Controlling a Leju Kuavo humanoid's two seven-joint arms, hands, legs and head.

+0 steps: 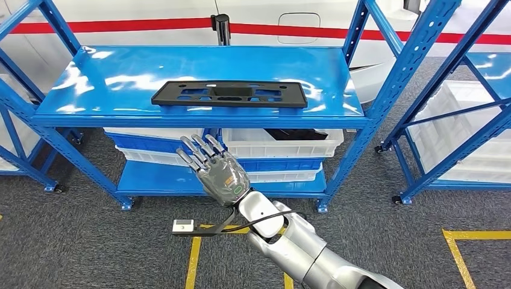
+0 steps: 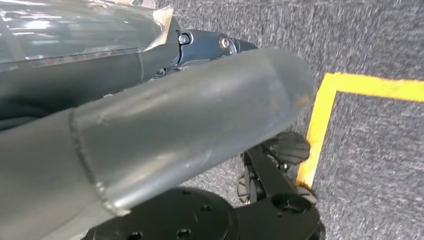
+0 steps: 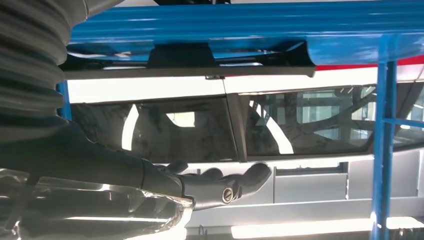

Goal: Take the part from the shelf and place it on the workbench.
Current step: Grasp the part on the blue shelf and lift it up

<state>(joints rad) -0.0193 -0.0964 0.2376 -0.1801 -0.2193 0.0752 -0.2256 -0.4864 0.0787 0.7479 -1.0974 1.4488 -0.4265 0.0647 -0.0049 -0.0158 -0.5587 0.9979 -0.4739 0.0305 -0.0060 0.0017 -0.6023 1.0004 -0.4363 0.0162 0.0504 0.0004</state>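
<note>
The part [image 1: 229, 94] is a long flat black plastic plate with cut-outs, lying on the upper blue shelf [image 1: 90, 90] near its front edge. My right hand [image 1: 217, 171] is raised in front of the rack, below and slightly left of the part, with its fingers spread and nothing in it. In the right wrist view the part [image 3: 182, 56] shows edge-on on the shelf above my outstretched fingers [image 3: 225, 186]. My left hand [image 2: 175, 130] hangs over the grey carpet with its thumb and one dark finger straight, holding nothing.
White bins [image 1: 283, 141] stand on the lower shelf behind my right hand. A second blue rack [image 1: 458, 114] with a white bin stands at the right. A white vehicle [image 1: 150, 24] is behind a red barrier belt. Yellow tape [image 1: 193, 259] marks the carpet.
</note>
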